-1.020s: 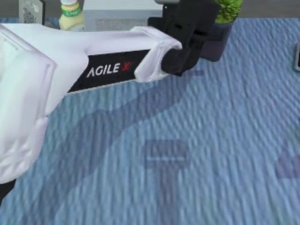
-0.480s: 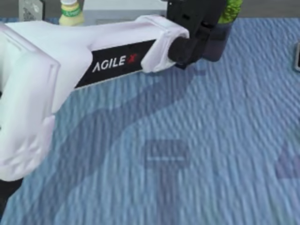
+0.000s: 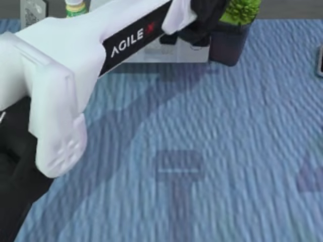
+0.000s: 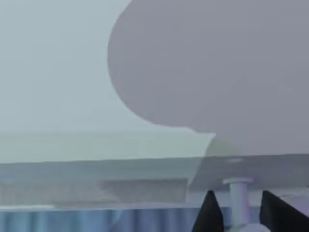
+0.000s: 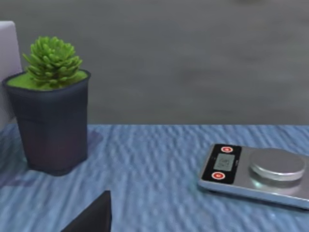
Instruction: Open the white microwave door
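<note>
The white microwave (image 3: 166, 53) stands at the table's far edge, mostly hidden under my left arm. Its pale front fills the left wrist view as the white microwave (image 4: 58, 72). I cannot tell how the white microwave door stands. My left gripper (image 3: 202, 17) is up against that front. In the left wrist view a white handle post (image 4: 239, 198) stands between the two dark fingertips of the left gripper (image 4: 239, 215), with a narrow gap on each side, so it is open around the post. Only a dark corner of my right gripper (image 5: 94, 217) shows, low over the cloth and away from the microwave.
A potted succulent (image 3: 237, 22) stands just right of the microwave, close to the left gripper. A bottle (image 3: 75, 7) and a QR-code box (image 3: 33, 12) are at the far left. A kitchen scale (image 5: 256, 174) lies at the right edge.
My left arm has swung toward the far edge and risen, carrying its gripper up to the microwave's front. More of that pale front now shows below the arm.
</note>
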You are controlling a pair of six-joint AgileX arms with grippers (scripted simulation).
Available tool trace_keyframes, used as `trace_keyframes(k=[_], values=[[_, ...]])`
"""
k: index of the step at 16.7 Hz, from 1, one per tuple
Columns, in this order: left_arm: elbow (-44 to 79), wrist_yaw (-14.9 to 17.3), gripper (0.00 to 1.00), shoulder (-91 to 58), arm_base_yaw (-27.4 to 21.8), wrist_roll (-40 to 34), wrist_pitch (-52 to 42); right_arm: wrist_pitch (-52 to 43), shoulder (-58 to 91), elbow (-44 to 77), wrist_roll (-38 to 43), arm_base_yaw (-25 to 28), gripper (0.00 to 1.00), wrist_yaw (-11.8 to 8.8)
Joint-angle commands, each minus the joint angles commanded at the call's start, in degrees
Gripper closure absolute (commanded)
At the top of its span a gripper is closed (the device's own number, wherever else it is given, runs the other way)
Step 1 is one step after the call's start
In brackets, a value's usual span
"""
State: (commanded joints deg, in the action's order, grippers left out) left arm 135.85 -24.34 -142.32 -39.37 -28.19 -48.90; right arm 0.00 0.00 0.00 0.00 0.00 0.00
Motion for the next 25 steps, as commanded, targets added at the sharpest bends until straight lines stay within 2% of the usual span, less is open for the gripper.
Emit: trace_keyframes(k=[4, 7, 25], values=[[13.31, 4.37, 1.0, -4.05, 1.54, -3.32, -16.31, 0.0, 0.0, 0.0, 0.0, 0.0, 0.0, 0.0], [19.11, 6.46, 1.0, -5.74, 2.33, -4.79, -22.6, 0.0, 0.0, 0.0, 0.0, 0.0, 0.0, 0.0], [20.17, 6.87, 1.0, -6.05, 2.49, -5.06, -23.7, 0.0, 0.0, 0.0, 0.0, 0.0, 0.0, 0.0]])
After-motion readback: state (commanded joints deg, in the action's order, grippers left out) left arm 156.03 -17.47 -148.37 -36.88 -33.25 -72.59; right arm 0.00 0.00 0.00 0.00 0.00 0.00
